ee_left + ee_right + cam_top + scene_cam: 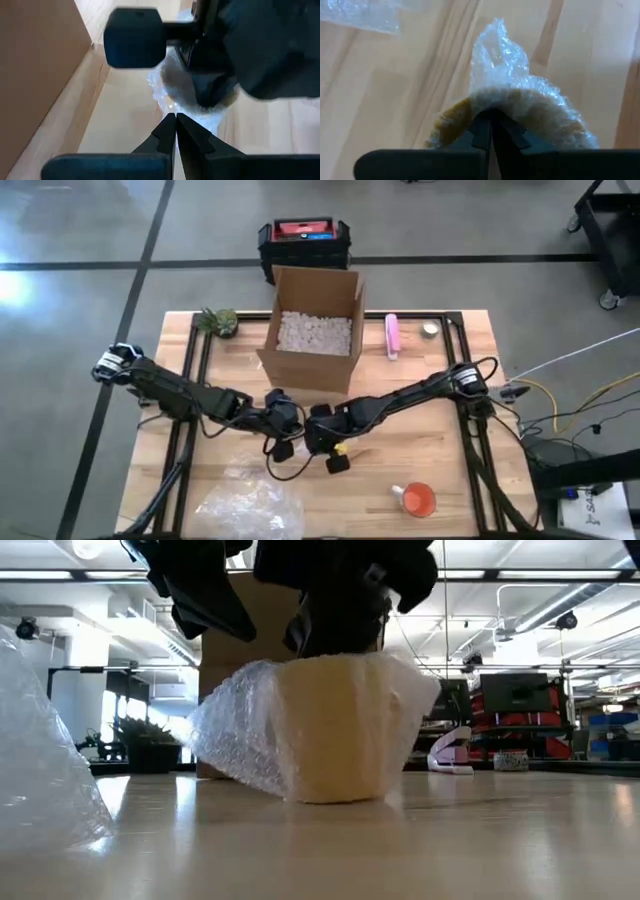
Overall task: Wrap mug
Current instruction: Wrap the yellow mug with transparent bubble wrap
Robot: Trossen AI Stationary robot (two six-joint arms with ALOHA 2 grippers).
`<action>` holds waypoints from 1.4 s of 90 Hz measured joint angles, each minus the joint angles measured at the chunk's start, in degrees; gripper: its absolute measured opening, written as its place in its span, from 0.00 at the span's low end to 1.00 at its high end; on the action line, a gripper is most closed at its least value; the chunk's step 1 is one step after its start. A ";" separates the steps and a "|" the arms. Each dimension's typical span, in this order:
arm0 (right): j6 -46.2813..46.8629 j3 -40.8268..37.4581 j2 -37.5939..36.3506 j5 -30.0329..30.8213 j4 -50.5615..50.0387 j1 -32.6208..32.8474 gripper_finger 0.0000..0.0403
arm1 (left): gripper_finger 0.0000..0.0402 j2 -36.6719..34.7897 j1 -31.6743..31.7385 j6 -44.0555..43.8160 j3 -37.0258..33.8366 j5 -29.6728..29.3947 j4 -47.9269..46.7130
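Mug [335, 730], pale yellow and tapering toward its base, stands mid-table before the cardboard box [312, 330], sheathed in crinkly clear bubble wrap [235, 740]. Right gripper [489, 131] pinches its rim, jaws closed on it. Left gripper [175, 131] sits beside it, jaws closed, empty.

From where I stand, no writing can be made out on the cardboard box or the case behind it: the box [312, 330] shows plain sides, and the red-and-black case [303, 242] carries nothing legible.

mug [335, 730] veiled by bubble wrap [235, 730]
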 joint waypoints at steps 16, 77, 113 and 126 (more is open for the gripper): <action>0.00 0.00 1.79 -0.53 -0.77 -0.07 0.01 | 0.00 0.00 0.00 -0.39 0.00 0.05 -0.04; 1.91 0.02 4.12 -1.31 -2.23 -0.65 0.01 | 0.00 0.00 0.00 -0.46 0.00 1.16 0.41; 3.25 0.09 3.09 -0.90 -2.60 -0.85 0.01 | 0.00 0.00 0.00 -0.46 0.00 1.07 0.81; 4.98 1.08 0.84 -0.85 -4.16 -0.85 0.01 | 0.00 0.00 0.00 -0.42 0.00 1.07 0.77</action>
